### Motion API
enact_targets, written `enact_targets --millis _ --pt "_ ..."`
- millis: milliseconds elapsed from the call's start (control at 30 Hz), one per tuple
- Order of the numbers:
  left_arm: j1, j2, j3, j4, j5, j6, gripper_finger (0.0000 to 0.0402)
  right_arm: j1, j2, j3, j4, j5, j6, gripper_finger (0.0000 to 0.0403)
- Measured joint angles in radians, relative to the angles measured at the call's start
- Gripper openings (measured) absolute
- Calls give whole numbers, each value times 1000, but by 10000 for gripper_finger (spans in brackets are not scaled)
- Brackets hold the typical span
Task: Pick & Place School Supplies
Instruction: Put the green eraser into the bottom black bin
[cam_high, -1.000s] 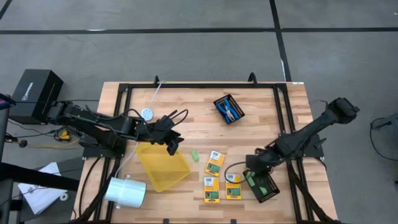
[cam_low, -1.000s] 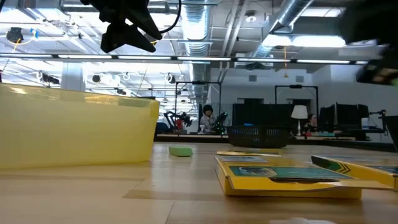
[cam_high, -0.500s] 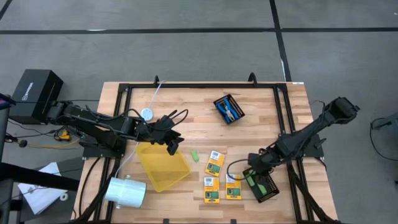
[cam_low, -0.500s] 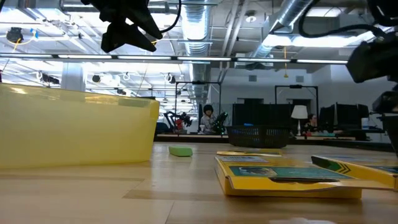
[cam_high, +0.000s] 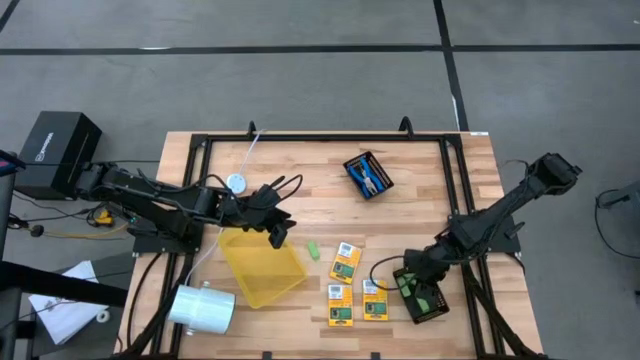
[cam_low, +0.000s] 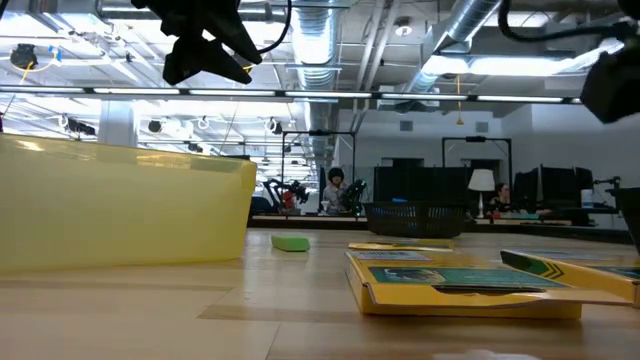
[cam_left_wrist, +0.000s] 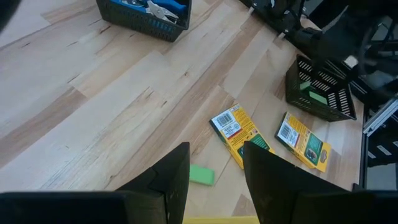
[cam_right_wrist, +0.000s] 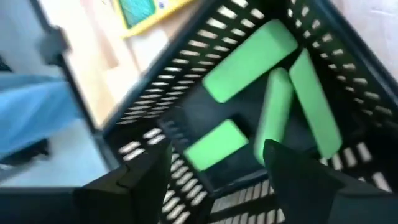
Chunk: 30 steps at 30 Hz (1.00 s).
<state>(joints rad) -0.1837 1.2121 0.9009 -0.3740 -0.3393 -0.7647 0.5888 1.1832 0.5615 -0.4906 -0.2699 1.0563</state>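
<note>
Green sticks (cam_right_wrist: 249, 59) are lying in the black mesh tray (cam_high: 422, 296) at about 4 o'clock on the worktop (cam_high: 320, 185); four show in the right wrist view. The right hand (cam_high: 412, 285) is hovering just over that tray, fingers (cam_right_wrist: 305, 177) spread and holding nothing. One more stick (cam_high: 313, 249) is lying loose near the middle, just beside the yellow tray (cam_high: 262, 266). Three crayon boxes (cam_high: 345, 260) are lying flat between the yellow tray and the mesh tray (one nearer the centre, two toward 6 o'clock). Pliers (cam_high: 372, 178) are sitting in a second mesh tray (cam_high: 367, 174) toward 1 o'clock. The left hand (cam_high: 278, 232) is waiting above the yellow tray's far corner, fingers (cam_left_wrist: 177, 180) apart and empty.
</note>
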Motion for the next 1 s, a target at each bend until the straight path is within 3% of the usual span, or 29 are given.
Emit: enact_targets --millis 100,233,433,533,633,800,1000 --pt "0 0 0 0 0 -1 142 0 -80 36 -2 49 26 246" --pt "0 0 0 2 0 -2 142 -55 -165 113 21 195 -2 230" --pt "0 0 0 5 -1 -2 142 -263 -120 180 152 293 -176 195" --pt "0 0 0 -8 -50 -2 142 -405 -48 183 271 228 -262 178" --pt "45 -1 0 -113 -72 -24 142 -532 42 183 404 88 -342 164" --pt "186 -1 -1 -357 62 -53 142 -688 200 189 661 -98 -356 153" --pt "323 -16 0 -396 145 5 142 -775 410 327 678 -272 -358 146"
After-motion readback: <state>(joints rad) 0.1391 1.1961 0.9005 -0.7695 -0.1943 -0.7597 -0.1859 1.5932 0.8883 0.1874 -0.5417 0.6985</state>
